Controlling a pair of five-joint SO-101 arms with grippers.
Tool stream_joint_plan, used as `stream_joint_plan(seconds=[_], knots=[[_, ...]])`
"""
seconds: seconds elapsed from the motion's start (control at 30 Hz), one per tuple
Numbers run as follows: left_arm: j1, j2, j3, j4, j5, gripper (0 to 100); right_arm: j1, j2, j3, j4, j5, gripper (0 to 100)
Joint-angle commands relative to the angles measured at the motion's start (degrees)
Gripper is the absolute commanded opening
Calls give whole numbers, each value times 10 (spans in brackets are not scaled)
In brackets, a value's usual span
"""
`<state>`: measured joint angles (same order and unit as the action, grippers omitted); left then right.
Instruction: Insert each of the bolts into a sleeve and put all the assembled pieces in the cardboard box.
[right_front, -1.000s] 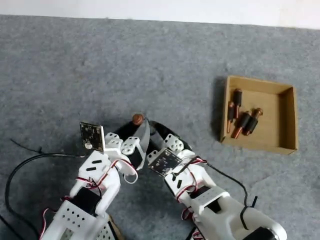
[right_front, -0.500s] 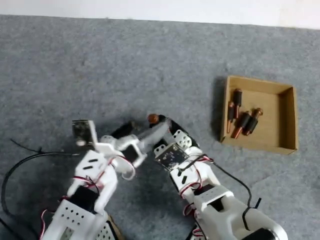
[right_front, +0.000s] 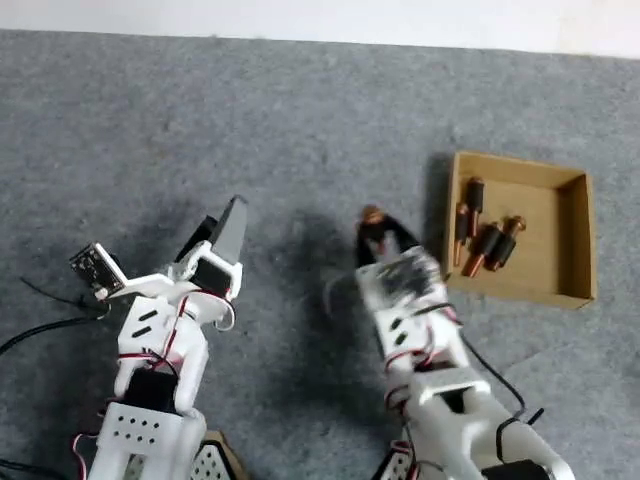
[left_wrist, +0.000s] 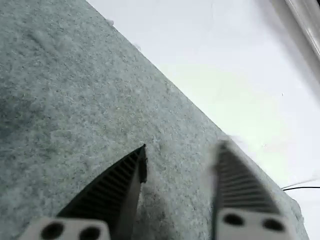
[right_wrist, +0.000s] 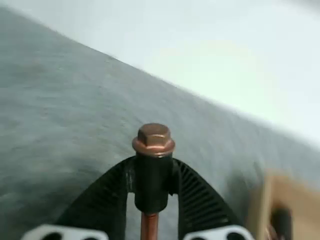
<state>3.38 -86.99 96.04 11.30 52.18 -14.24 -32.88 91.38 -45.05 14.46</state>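
Currently my right gripper (right_wrist: 152, 167) clamps the black cylindrical sleeve (right_wrist: 151, 187) carrying a copper hex-head bolt (right_wrist: 153, 140); the brown cardboard box (right_front: 580, 240) lies at its three o'clock. My left gripper (left_wrist: 183, 146) gapes wide, empty.

We see a grey felt mat (right_front: 200, 120) covering almost the whole high view, its nap mottled and slightly uneven. Along the top edge of that frame runs a plain white strip (right_front: 320, 15), and the mat ends against it in a straight line. At the lower left of the frame a thin black cable (right_front: 45, 327) curves in from the left edge and lies on the mat. Near the bottom edge, left of centre, a small tan corner (right_front: 225, 462) pokes out; we cannot tell what it belongs to. In the left wrist view a white surface (left_wrist: 210, 65) borders the mat, and a second black cable (left_wrist: 300, 187) lies on it.
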Motion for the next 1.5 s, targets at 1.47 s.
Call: stream_joint_plan(seconds=[1.47], knots=[[-2, -4, -3, -15, -76, 21, 333, 323, -889, 931, -205, 277]])
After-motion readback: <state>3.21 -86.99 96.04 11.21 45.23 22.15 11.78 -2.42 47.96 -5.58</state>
